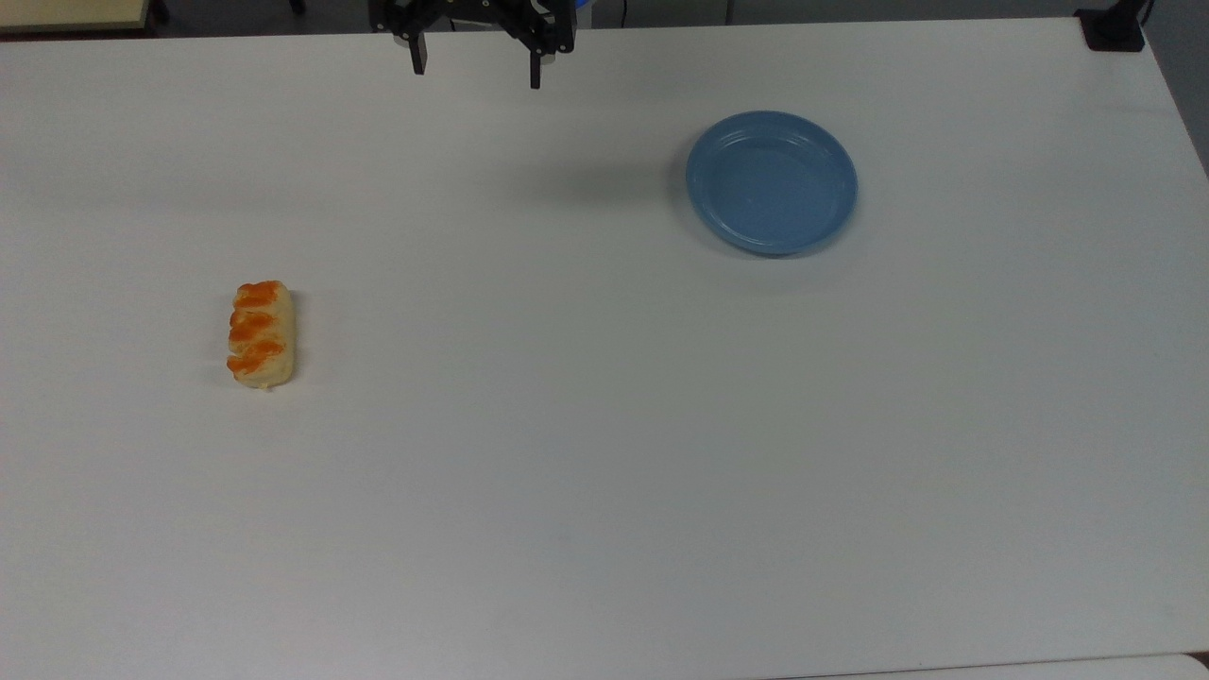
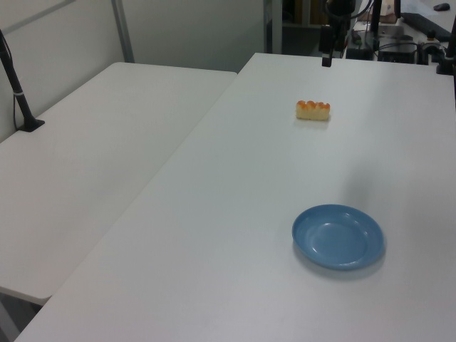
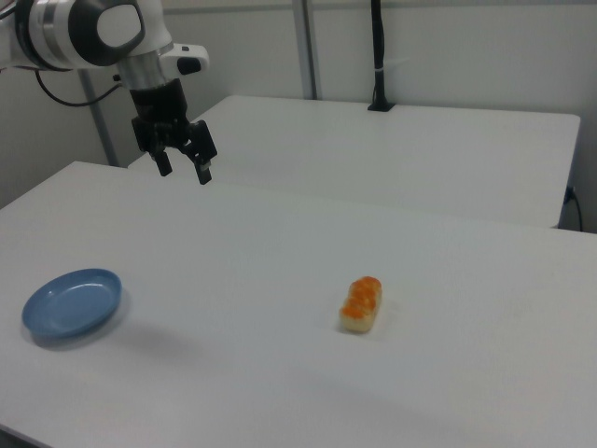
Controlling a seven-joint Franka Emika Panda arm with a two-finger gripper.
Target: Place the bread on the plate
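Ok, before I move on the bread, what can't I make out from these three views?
- Gripper, top view: its upper body is cut off by the top edge.
- Gripper, left view: one finger shows; the rest runs off the top edge.
- Bread, every view: its underside is hidden against the table.
- Plate: underside likewise hidden.

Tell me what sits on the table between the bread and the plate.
Nothing: in the top view the stretch of white table between the bread and the plate is bare. The open pincer hangs near the table's far edge.
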